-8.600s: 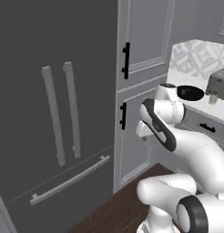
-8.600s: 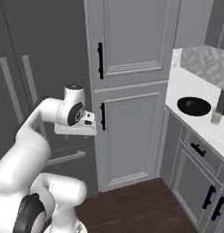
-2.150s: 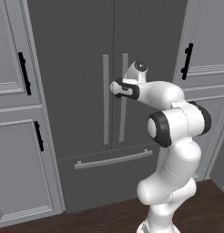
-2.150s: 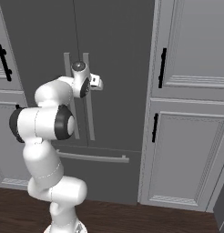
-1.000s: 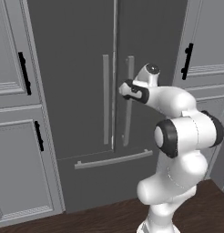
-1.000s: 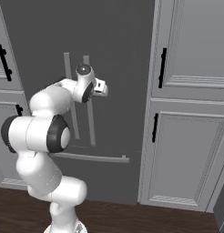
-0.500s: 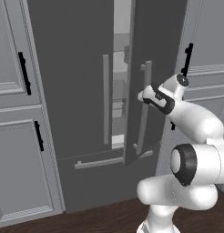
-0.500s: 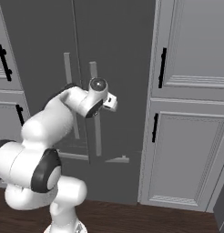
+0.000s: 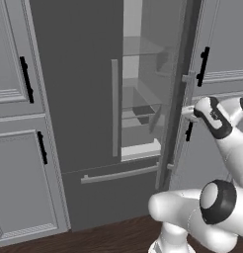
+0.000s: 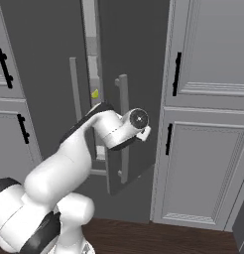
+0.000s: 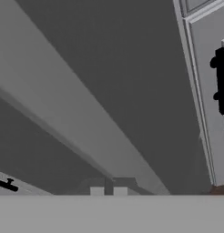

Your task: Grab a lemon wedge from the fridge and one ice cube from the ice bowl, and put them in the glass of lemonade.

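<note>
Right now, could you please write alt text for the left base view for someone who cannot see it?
The fridge's right door stands swung open, showing glass shelves inside, while the left door stays closed. The white robot arm reaches toward the open door's bar handle from the lower right.

Glass fridge shelf [image 9: 139,106] w/ dark container [image 9: 144,113].

The fridge [image 9: 84,99] was finished in dark grey with light-grey bar handles [image 9: 114,107]; flanking cabinets [image 10: 208,99] were pale grey with black handles [image 10: 177,74], over dark brown wood floor [image 10: 158,240].
</note>
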